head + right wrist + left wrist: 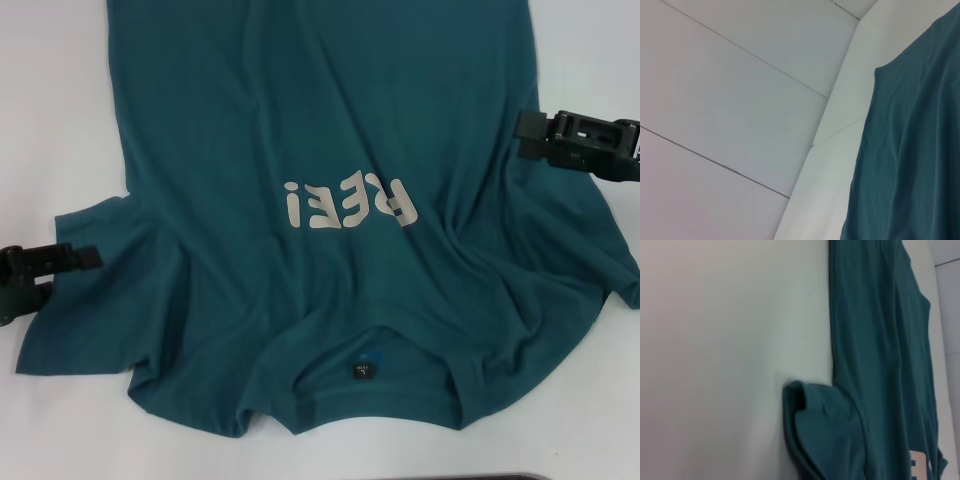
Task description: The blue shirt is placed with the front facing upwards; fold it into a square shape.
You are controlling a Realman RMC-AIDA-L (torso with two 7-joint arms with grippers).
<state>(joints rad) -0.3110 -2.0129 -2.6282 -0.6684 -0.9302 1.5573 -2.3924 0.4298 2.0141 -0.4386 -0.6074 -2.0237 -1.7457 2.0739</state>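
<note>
Teal blue shirt (330, 260) flat (letters up); left gripper (70, 260), right gripper (535, 135) at its sleeves; fingers' state unclear.

Cropped and unreadable parts
Hem of blue shirt (330, 130) cut off beyond both grippers; print on black label (361, 370) too small to read.

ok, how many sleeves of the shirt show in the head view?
2. On the dark teal-blue soft-fabric T-shirt, one sleeve lies by the left gripper, the other below the right gripper.
</note>
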